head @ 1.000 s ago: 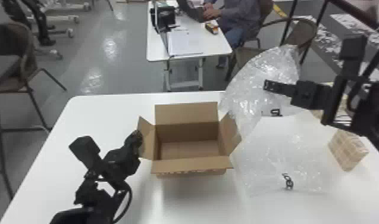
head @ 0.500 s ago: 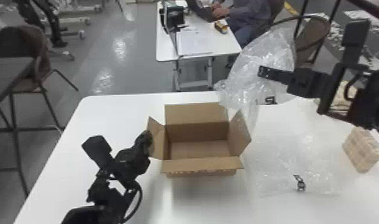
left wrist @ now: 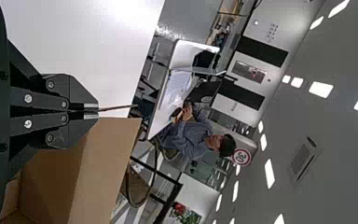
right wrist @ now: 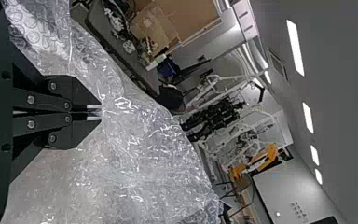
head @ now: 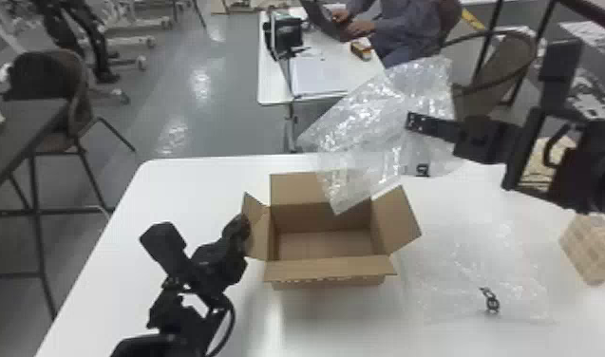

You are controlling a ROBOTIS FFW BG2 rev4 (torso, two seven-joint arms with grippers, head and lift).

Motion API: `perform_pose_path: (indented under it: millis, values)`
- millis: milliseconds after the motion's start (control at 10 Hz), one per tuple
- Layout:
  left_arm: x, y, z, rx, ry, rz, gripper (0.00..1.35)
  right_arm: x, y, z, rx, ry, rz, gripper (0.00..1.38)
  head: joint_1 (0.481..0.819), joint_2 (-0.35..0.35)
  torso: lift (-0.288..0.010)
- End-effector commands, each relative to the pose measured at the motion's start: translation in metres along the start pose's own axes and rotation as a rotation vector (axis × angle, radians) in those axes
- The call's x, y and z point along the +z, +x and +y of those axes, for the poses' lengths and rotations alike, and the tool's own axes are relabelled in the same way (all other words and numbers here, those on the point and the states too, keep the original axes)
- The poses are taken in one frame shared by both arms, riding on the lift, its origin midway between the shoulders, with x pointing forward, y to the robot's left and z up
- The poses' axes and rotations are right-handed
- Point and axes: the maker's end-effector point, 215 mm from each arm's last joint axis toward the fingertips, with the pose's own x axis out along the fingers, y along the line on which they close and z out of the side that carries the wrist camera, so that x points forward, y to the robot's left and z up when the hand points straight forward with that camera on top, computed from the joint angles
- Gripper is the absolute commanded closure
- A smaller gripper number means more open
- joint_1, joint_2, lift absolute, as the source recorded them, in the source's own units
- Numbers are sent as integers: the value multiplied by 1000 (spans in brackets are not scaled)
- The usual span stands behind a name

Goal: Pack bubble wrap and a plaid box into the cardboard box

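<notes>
The cardboard box (head: pixel 325 242) stands with its flaps spread. My right gripper (head: pixel 410 121) is above and right of it, shut on a bubble wrap sheet (head: pixel 363 128), whose lower corner hangs over the box's opening. In the right wrist view the gripper (right wrist: pixel 100 112) pinches the bubble wrap (right wrist: pixel 140 154). My left gripper (head: pixel 244 228) is at the box's left flap; in the left wrist view the gripper (left wrist: pixel 98 110) is shut on that flap (left wrist: pixel 116 108). Another bubble wrap sheet (head: pixel 477 270) lies flat right of the box. The plaid box (head: pixel 593 247) is at the table's right.
The white table (head: pixel 325 323) carries all of this. Behind it is a second table (head: pixel 272 85) with papers (head: pixel 317 76) and a laptop. A chair (head: pixel 491 61) stands behind on the right, and a dark table with a chair (head: pixel 73 109) is off to the left.
The held bubble wrap has swung left, its lower end now over the cardboard box instead of the right flap. The head view has shifted, moving the whole scene rightward. My left gripper keeps its place at the flap.
</notes>
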Motion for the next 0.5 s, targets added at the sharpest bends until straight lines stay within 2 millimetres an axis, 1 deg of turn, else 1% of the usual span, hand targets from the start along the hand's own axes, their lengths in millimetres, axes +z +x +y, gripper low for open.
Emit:
perform_pose_path:
  millis: [0,100,300,400]
  values:
    - [1,-1,1,1,-8,-6,1185,-45,30,3,74,105,25,1288,675,117,-71]
    - [0,-1,0,-2,-13,-6,1185,-71,47,10,99,147,55,1288,689,136,-71]
    - [0,-1,0,7,-18,-12,1185,-107,60,10,85,203,114,1288,695,184,-71]
    - [0,-1,-1,6,-22,-17,1185,-126,65,9,87,229,148,1288,695,191,-71]
